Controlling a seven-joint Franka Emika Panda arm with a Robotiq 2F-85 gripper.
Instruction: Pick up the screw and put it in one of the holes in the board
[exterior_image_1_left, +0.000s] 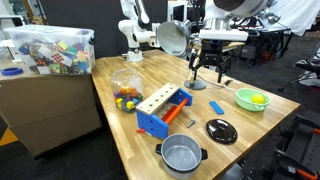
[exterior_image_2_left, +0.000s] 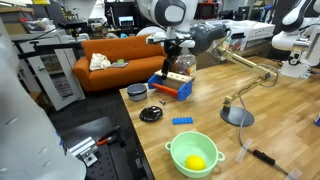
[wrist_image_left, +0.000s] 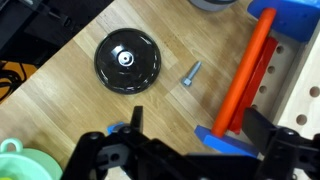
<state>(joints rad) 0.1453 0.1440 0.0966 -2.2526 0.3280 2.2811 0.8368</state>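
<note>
Screw (wrist_image_left: 192, 72) clearest in wrist view, on table (wrist_image_left: 60, 115) near board (wrist_image_left: 296, 95), gripper (wrist_image_left: 192, 135) wide, empty

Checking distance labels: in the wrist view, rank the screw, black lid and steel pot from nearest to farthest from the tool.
1. Screw, straight ahead of the tool, beside the orange bar.
2. Black lid, ahead, toward the picture's left; only slightly farther, a close call.
3. Steel pot, a sliver at the top edge, clearly farthest.

Both exterior views, seemingly from opposite sides, share the board (exterior_image_1_left: 160, 102) (exterior_image_2_left: 178, 79); the wrist view looks down on it (wrist_image_left: 295, 70), close.
</note>
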